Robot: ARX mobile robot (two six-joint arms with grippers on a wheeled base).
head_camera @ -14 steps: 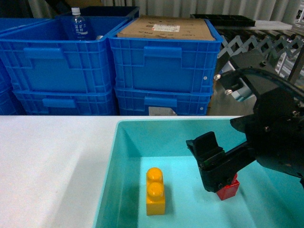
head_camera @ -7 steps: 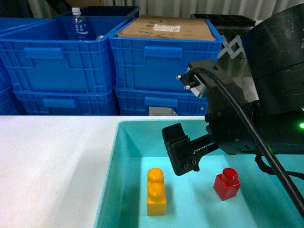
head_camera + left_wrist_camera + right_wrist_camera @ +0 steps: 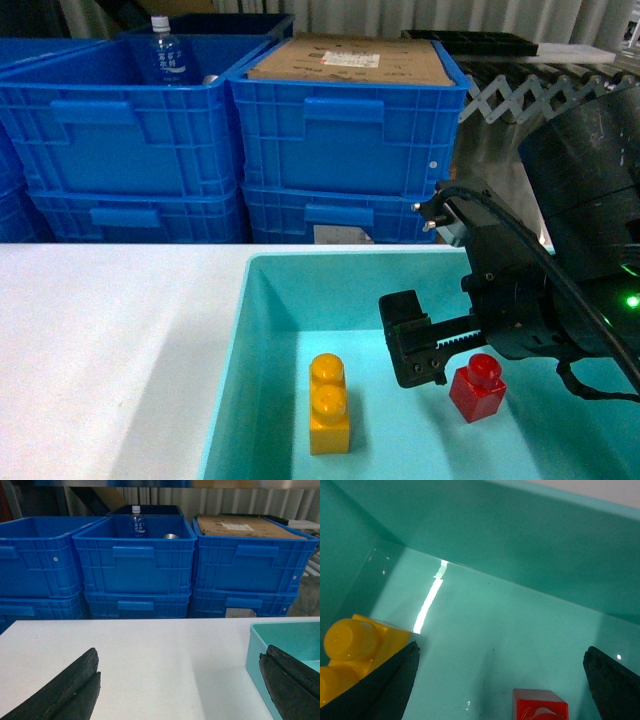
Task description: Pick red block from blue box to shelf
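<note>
I see the red block (image 3: 477, 387), a small glossy cube with one round stud on top, sitting upright on the floor of the blue box (image 3: 236, 370), towards its right half and free of the walls. My right wrist camera catches only its top edge (image 3: 540, 705). The blue box is a wide turquoise bin with smooth sloping walls (image 3: 530, 545), resting on the white worktop (image 3: 110, 350).

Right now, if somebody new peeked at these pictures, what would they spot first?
Probably the big black right pincer, hanging open inside the turquoise box just left of the little red block. Next, the yellow-orange two-stud brick on the box floor, further left. Behind the white table rise stacked dark blue crates, one holding a water bottle.
</note>
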